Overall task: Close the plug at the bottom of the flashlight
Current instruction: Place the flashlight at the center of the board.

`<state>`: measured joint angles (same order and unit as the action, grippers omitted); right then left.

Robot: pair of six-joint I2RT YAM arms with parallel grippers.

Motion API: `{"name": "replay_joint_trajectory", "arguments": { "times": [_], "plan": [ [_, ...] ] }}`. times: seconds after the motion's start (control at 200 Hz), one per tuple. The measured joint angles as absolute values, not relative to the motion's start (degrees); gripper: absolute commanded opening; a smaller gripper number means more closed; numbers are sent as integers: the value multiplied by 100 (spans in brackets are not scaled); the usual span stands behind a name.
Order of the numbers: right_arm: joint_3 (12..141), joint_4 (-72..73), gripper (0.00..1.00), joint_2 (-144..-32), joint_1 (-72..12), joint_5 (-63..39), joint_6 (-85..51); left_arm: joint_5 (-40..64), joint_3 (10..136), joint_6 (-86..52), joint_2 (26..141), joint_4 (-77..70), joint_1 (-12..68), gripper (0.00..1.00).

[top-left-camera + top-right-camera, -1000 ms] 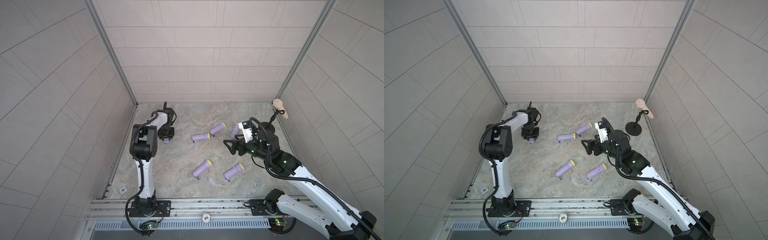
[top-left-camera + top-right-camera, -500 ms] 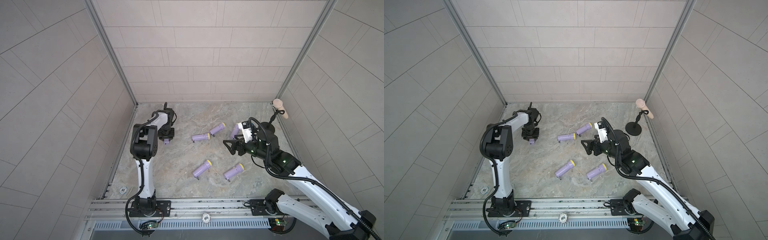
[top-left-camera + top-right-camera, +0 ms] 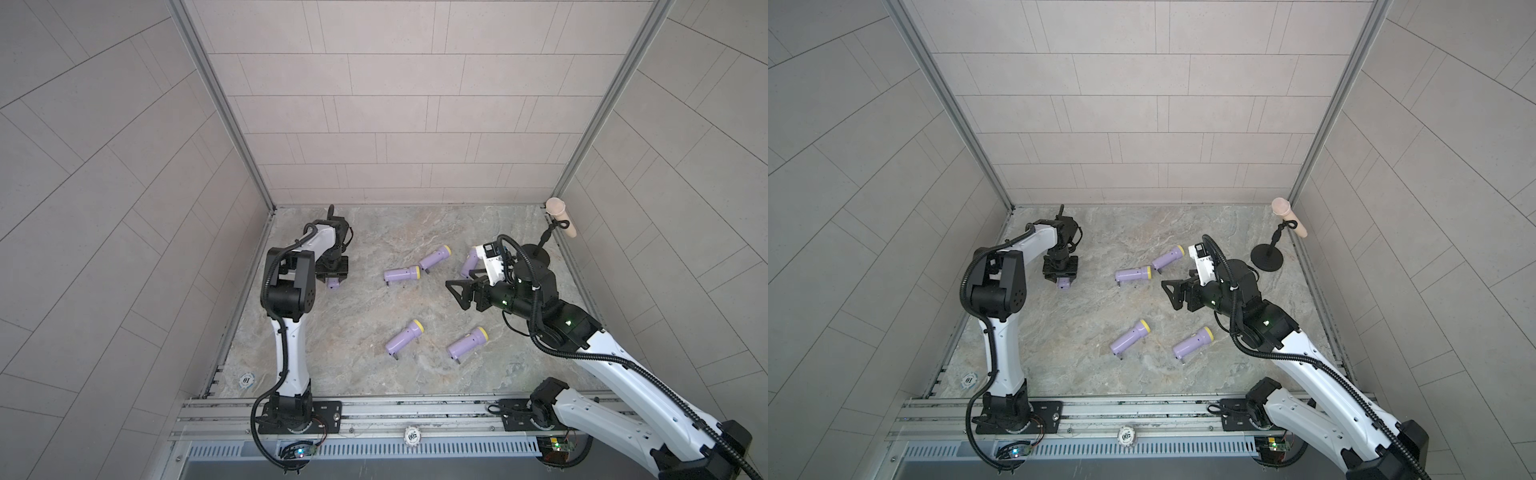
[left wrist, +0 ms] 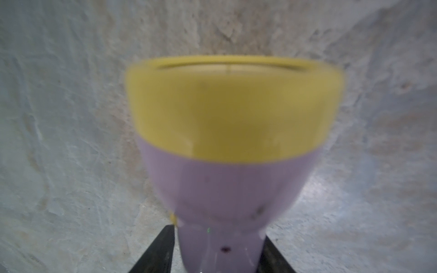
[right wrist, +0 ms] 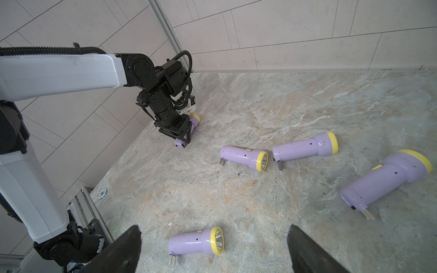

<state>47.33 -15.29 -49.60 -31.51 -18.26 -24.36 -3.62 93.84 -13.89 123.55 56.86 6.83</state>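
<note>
- Flashlight of lilac plastic with a yellow head ring (image 3: 333, 285): in both top views it lies on the grey marbled stone table (image 3: 365, 232), near the left edge and toward the back wall. The left gripper (image 3: 333, 279) points straight down over it, jaws on either side of the lilac body. Whether they press it or stand just clear I cannot tell.
- Also in a top view, the right gripper (image 3: 455, 296) hangs over the right half of the table, its jaws spread wide and empty. Five other flashlights (image 3: 404, 336) lie scattered on their sides.
- Left wrist view: the flashlight, blurred, fills the middle. Its yellow head is toward the camera, and its handle runs between two black fingers (image 4: 160, 253) set close to its sides. Contact is not clear.
- Right wrist view: two black fingers (image 5: 127, 248) stand far apart with table and one of the other flashlights in view between them. Across the table the left gripper stands over the flashlight, whose bottom end pokes out toward this camera. Four other flashlights show here, with metal plug prongs (image 5: 222, 162) sticking out at their bottom ends.
</note>
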Motion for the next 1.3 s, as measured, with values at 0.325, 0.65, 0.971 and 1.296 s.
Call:
{"name": "replay_joint_trajectory", "arguments": {
  "times": [0.325,0.65,0.971,1.296],
  "plan": [
    [4733,-1546,100,-4960,-3151,-1787,-2438,-578,9384,-1457,12022,5704,696,86],
    [4735,-1695,100,-4971,-3151,-1706,-2438,-810,9225,-1627,10648,5642,880,87],
    [4956,-1975,100,-5129,-3151,-1559,-2445,-650,8455,-1164,9408,4871,1896,91],
    [5092,-2049,100,-5013,-3151,-1433,-2445,-478,7999,375,9467,4016,3055,91]
  ]
}}
